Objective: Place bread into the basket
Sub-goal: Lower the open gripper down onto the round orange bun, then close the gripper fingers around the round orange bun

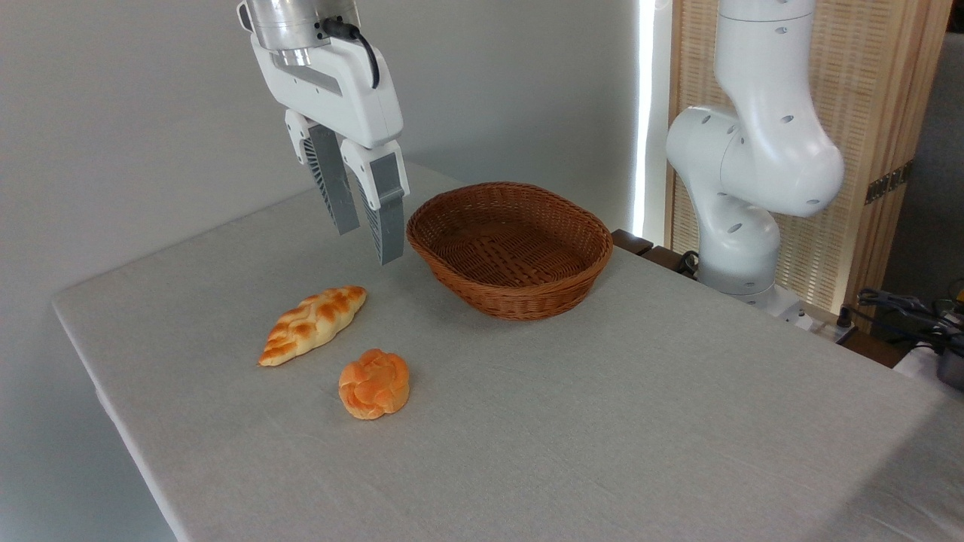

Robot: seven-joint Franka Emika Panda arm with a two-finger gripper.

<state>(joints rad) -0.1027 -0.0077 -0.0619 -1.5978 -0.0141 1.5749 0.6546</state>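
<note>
Bread (374,383) on table, basket (510,248) apart, tool (367,242) above (jaws parted)

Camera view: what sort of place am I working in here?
Probably an indoor lab or demo room, not a kitchen: a cloth-covered table against a bare wall, a wooden slatted screen behind the arm's base, loose cables at right, and only toy-like bread and a basket laid out.

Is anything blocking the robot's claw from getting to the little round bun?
Nothing visible. The gripper hangs open above the table, and only bare cloth lies before the bread. The braided loaf sits off to the left.
</note>
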